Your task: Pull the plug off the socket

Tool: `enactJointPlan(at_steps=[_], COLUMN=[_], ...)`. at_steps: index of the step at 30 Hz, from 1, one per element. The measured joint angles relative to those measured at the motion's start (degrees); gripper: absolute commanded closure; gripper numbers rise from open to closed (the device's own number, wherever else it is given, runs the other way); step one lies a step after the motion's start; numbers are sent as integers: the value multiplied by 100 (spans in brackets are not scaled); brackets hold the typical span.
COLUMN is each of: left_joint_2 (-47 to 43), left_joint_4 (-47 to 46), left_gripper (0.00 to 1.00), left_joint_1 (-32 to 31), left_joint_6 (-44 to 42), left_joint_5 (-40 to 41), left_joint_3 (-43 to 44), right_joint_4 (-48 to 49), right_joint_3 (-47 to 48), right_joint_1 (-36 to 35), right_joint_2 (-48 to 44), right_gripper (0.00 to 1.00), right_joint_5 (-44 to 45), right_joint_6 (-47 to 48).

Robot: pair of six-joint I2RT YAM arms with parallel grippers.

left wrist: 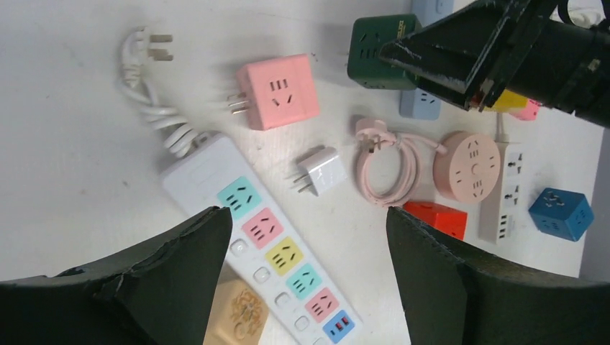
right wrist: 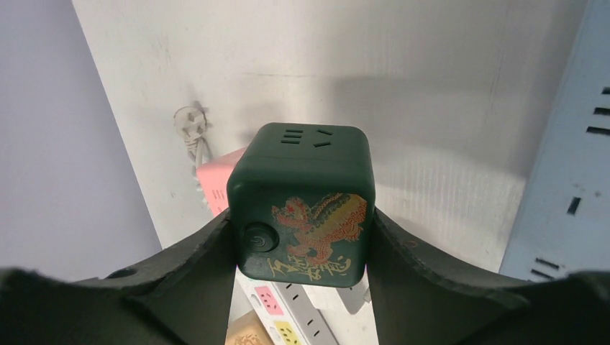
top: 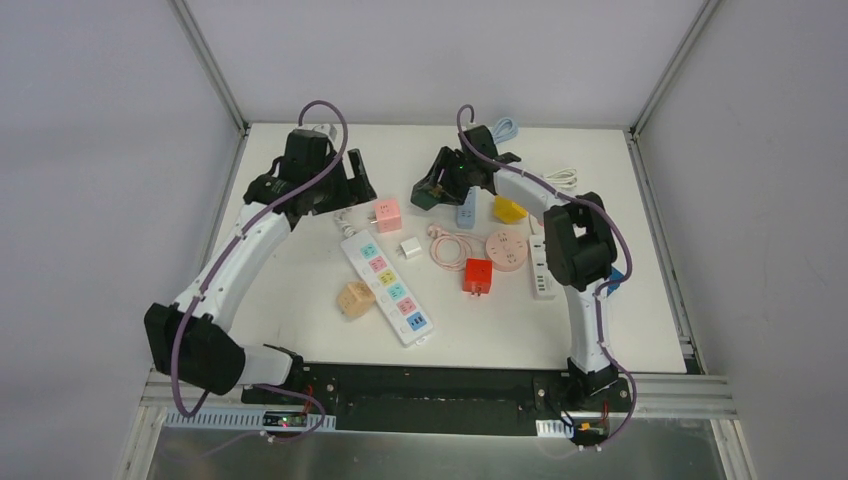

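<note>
**Right gripper clamped on the green cube, release stage at hand**

Right gripper (top: 436,186) is closed on the dark green cube socket (right wrist: 302,208), with a finger pressed flat against each side face. The dragon print and the round button face the wrist camera. The cube sits near the far edge of the desk, about midway along it, with the light-blue strip (top: 467,208) just beside it toward the right edge. Its prong side is hidden, so I cannot tell whether it is still seated in anything.

The grasp looks secure, but the step in hand is probably letting go of the cube. That calls for opening the fingers off the side faces.

Left gripper (left wrist: 303,215) hangs spread wide and empty toward the far left corner, above the white power strip (top: 388,288) and the pink cube (top: 387,214). It is well placed to brace something if needed.
</note>
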State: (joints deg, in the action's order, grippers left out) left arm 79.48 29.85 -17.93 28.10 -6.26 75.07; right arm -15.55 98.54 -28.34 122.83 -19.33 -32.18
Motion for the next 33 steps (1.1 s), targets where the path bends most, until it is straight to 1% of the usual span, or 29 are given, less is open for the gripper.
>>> enactJointPlan(at_steps=[3, 6, 8, 10, 13, 17, 21, 24, 29, 33], left_joint_2=[-520, -1001, -1276, -1558, -2028, -2780, -3314, -3545, -3580, -3545], left_joint_4=[280, 522, 704, 857, 1047, 1266, 1598, 1773, 2210, 2430], left_gripper=[17, 17, 16, 16, 15, 13, 6, 1, 1, 1], left_joint_1=[0, 0, 0, 0, 0, 0, 0, 0, 0, 0], left_joint_6=[-122, -179, -197, -208, -212, -201, -203, -229, -343, -417], left_joint_5=[177, 328, 389, 470, 647, 887, 1073, 1132, 1268, 1392], left_joint_3=[-254, -490, -588, -673, -868, -1268, -1344, -1327, -940, -549], right_joint_4=[70, 20, -24, -92, -238, -505, -765, -927, -1154, -1377], right_joint_3=[42, 153, 238, 282, 452, 538, 376, -166, -1226, -2070], right_joint_1=[-2, -4, -4, -4, -11, -94, -286, -444, -568, -564], right_joint_2=[225, 448, 555, 564, 564, 376, -168, -1023, -2732, -4107], right_gripper=[34, 16, 6, 1, 0, 0, 0, 0, 0, 0], right_joint_5=[9, 57, 107, 181, 302, 732, 1272, 1797, 2734, 3652], right_joint_6=[-131, -203, -225, -221, -170, -15, 46, 79, 146, 177])
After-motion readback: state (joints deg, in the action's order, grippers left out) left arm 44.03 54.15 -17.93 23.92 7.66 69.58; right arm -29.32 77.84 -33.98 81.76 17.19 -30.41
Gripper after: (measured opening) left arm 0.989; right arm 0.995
